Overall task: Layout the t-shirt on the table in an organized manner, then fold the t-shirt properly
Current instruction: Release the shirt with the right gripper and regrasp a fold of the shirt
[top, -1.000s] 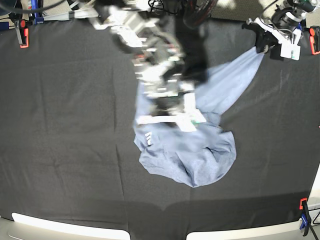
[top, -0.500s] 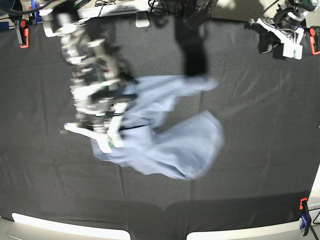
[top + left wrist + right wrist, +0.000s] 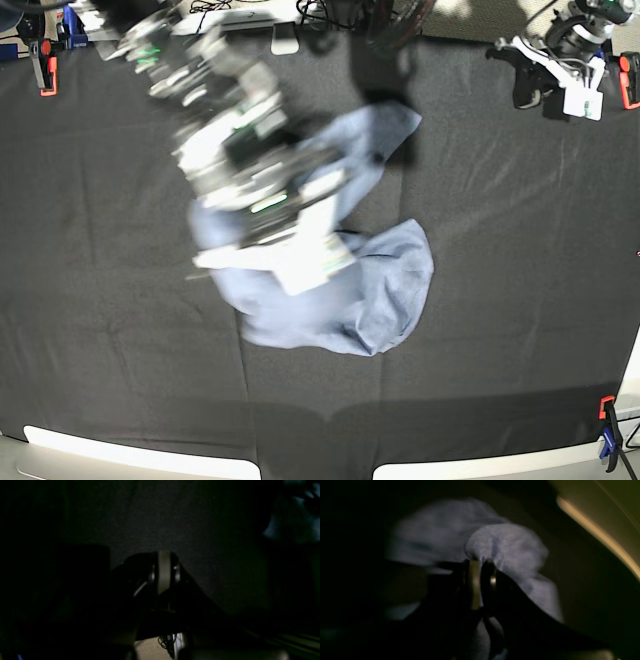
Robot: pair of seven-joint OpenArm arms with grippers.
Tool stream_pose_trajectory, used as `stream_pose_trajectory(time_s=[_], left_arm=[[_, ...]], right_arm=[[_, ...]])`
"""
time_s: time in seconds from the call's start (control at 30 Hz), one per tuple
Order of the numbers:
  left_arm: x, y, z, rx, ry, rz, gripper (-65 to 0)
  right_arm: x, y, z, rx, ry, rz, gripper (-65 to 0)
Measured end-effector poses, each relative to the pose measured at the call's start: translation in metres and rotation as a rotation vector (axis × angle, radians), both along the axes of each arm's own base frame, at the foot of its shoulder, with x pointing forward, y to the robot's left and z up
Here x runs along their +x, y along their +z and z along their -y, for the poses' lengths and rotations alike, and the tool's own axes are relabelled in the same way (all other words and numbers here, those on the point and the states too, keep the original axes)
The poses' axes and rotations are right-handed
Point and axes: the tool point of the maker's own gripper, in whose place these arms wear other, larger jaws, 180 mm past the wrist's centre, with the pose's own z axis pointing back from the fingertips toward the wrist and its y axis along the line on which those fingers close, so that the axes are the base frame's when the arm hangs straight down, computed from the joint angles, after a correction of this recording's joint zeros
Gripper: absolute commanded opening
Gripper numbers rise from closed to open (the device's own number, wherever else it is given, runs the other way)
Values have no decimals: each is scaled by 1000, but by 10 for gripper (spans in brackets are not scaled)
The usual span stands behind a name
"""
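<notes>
The light blue-grey t-shirt [image 3: 385, 300] lies crumpled on the black table [image 3: 520, 250], one part trailing up toward the back [image 3: 375, 135]. My right gripper [image 3: 290, 262], blurred by motion, hangs over the shirt's left part. In the right wrist view this gripper [image 3: 478, 566] is shut on a bunched fold of the t-shirt [image 3: 507, 545]. My left gripper [image 3: 528, 92] sits at the back right, apart from the shirt. In the left wrist view it [image 3: 163, 555] is shut with nothing in it over bare cloth, and a bit of t-shirt [image 3: 287, 530] shows at the upper right.
Red clamps [image 3: 45, 65] [image 3: 628, 80] grip the back corners. A blue and orange clamp [image 3: 607, 432] is at the front right. A pale strip [image 3: 130, 455] marks the front edge. Cables and devices [image 3: 240, 15] crowd the back edge.
The left gripper no longer holds the shirt corner it held a second ago. The right arm swung left with the shirt, then back toward the middle, dragging the fabric along.
</notes>
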Motion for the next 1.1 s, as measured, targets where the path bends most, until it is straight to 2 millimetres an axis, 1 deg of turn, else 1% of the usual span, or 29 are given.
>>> stream_pose_trajectory(time_s=[0.1, 0.17, 0.23, 0.33, 0.37, 0.43, 0.5, 0.53, 0.6, 0.63, 0.7, 0.8, 0.87, 0.97, 1.1], left_arm=[[0, 0, 0, -1, 1, 1, -650], [0, 0, 0, -1, 1, 1, -650], [0, 0, 0, -1, 1, 1, -650], [0, 0, 0, -2, 1, 1, -650], [0, 0, 0, -1, 1, 1, -650], [0, 0, 0, -1, 1, 1, -650], [0, 0, 0, -1, 1, 0, -650], [0, 0, 0, -2, 1, 1, -650], [0, 0, 0, -1, 2, 1, -650], [0, 0, 0, -2, 1, 1, -650], [0, 0, 0, -1, 2, 1, -650], [1, 0, 0, 0, 0, 3, -650], [4, 2, 0, 0, 0, 11, -606], [12, 6, 1, -19, 5, 37, -556], [20, 17, 15, -78, -48, 86, -518]], right_arm=[[-24, 8, -51, 69, 107, -17, -650], [-35, 14, -75, 108, 150, -24, -650], [-42, 21, -91, 139, 178, -27, -650], [-44, 28, -104, 171, 186, -34, -650], [-44, 27, -106, 175, 184, -41, -624], [-46, 21, -111, 175, 183, -67, -506], [-58, 11, -122, 199, 239, -137, -404], [-67, 8, -128, 205, 291, -169, -378], [-81, 7, -138, 192, 399, -183, -374], [-83, 7, -140, 187, 417, -181, -374], [-80, 9, -136, 169, 405, -166, -374], [-61, 18, -121, 156, 339, -110, -374], [-44, 21, -104, 163, 273, -101, -374], [-15, 15, -68, 175, 141, -128, -374], [17, 10, -11, 251, -29, -161, -375]])
